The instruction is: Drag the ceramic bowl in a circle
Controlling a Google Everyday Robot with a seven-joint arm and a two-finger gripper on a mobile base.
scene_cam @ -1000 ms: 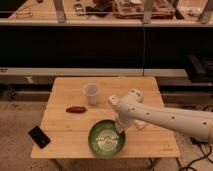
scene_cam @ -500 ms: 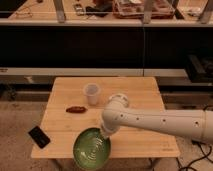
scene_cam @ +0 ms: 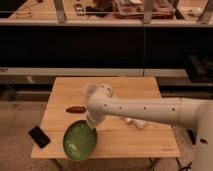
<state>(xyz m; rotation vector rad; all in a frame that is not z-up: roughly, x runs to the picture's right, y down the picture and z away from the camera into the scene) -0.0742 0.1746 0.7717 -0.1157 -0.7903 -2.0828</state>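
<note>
The green ceramic bowl (scene_cam: 80,140) is held tilted above the front left part of the wooden table (scene_cam: 150,140), its near rim close to or just past the edge. My white arm reaches in from the right across the table. My gripper (scene_cam: 91,123) is at the bowl's far right rim, touching it. The arm's wrist hides the fingertips.
A small translucent white cup (scene_cam: 90,90) stands behind the arm near the table's middle. A small reddish-brown item (scene_cam: 76,109) lies at the left. A black flat device (scene_cam: 39,136) lies at the front left corner. A dark shelf unit stands behind the table.
The bowl has been lifted and carried left over the table. My gripper and arm have swung left with it.
</note>
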